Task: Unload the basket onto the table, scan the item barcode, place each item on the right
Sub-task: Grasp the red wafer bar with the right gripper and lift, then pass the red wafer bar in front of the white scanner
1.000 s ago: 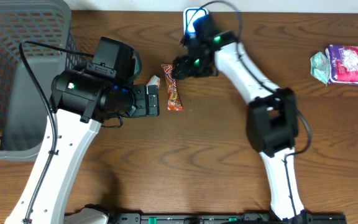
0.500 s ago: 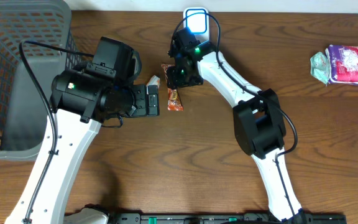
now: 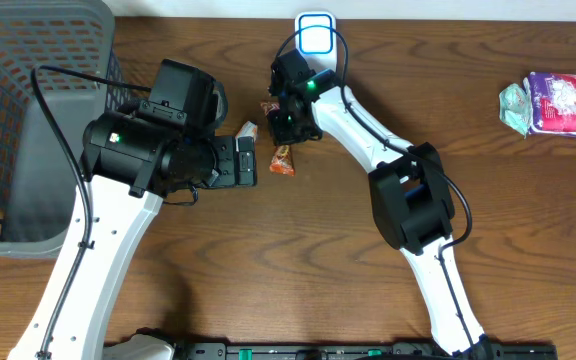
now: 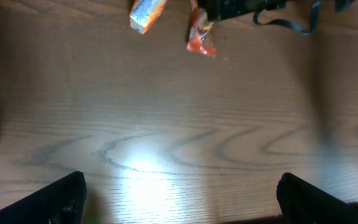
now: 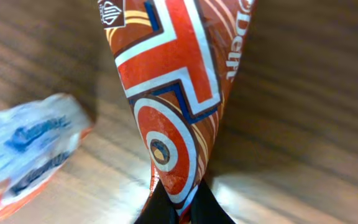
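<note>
Right gripper [image 5: 178, 210] pinched shut on the middle of the wrapper [image 5: 166, 93], just beside a white packet [image 3: 248, 130]; left gripper [image 3: 242, 160] spread wide, empty; advise a firm pinch, a straight lift, then barcode face turned squarely toward the scanner [image 3: 315, 35].

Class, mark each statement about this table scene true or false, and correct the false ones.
1. The right gripper is shut on the red snack wrapper. True.
2. The left gripper is shut on the blue-and-white packet. False: its jaws stand open and hold nothing; the packet lies on the table.
3. The grey basket stands on the left arm's side. True.
4. The purple packet lies inside the basket. False: it lies on the table, far out on the right arm's side.
</note>
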You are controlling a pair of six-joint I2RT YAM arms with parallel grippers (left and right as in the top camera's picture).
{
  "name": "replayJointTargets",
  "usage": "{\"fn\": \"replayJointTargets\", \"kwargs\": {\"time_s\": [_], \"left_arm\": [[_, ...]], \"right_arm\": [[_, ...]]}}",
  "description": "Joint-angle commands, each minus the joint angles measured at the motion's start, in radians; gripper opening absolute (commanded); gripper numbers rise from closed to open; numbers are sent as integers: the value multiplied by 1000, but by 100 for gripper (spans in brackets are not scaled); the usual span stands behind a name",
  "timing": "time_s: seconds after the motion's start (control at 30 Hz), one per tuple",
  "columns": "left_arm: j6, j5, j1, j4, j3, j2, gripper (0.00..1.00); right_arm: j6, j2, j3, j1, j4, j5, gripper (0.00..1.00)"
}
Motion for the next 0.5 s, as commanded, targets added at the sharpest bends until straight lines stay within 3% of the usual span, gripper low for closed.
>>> {"fn": "replayJointTargets", "kwargs": {"time_s": [0.0, 0.27, 0.47], "left_arm": [[6, 5, 3, -3, 4, -3, 98], [6, 5, 3, -3, 4, -3, 98], [6, 5, 3, -3, 4, -3, 98]], "right_arm": [[-3, -92, 51, -50, 5, 157, 1], [-54, -230, 59, -124, 107, 264, 1], [-54, -220, 58, -159, 228, 299, 1]]}}
